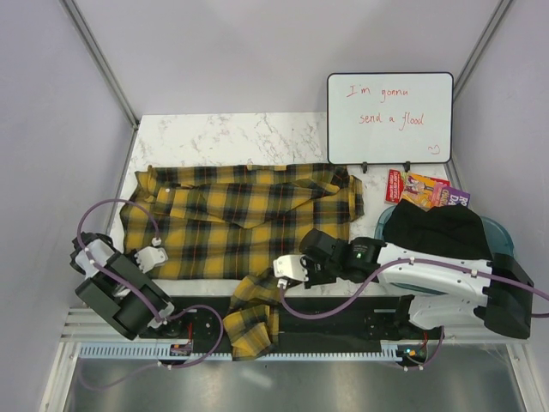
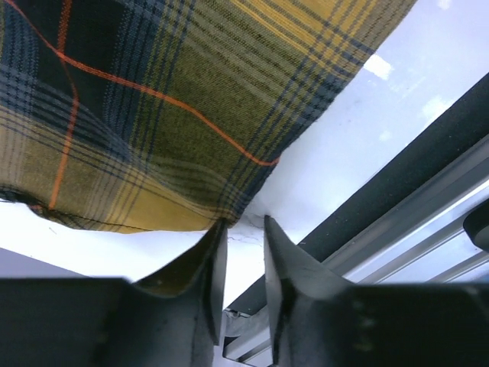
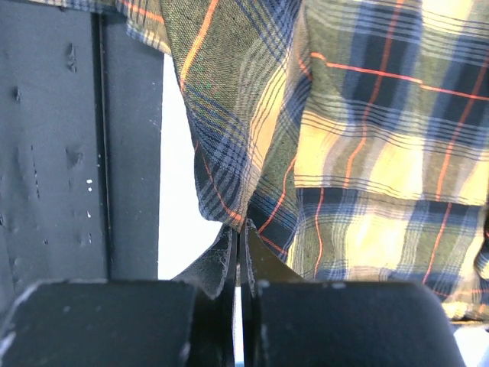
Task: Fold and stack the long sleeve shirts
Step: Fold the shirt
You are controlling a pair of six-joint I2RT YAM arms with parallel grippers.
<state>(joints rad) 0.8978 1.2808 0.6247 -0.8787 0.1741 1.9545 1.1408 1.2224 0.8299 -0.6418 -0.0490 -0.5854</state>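
One long sleeve shirt [image 1: 244,219], yellow-and-black plaid with thin red lines, lies spread flat across the white marble table [image 1: 223,137]. One sleeve [image 1: 253,322] trails over the front edge. My left gripper [image 1: 153,256] sits at the shirt's lower-left hem. In the left wrist view its jaws [image 2: 246,222] stand apart over bare table, and the hem corner [image 2: 221,214] touches the left fingertip. My right gripper [image 1: 281,268] is at the lower hem near the sleeve. The right wrist view shows it [image 3: 241,229] shut on a bunched fold of the plaid cloth [image 3: 229,191].
A whiteboard [image 1: 390,118] with red writing stands at the back right. Colourful packets [image 1: 425,190] lie in front of it. A black garment [image 1: 433,227] rests on a bluish bin at the right. A black rail [image 1: 343,313] runs along the table's near edge.
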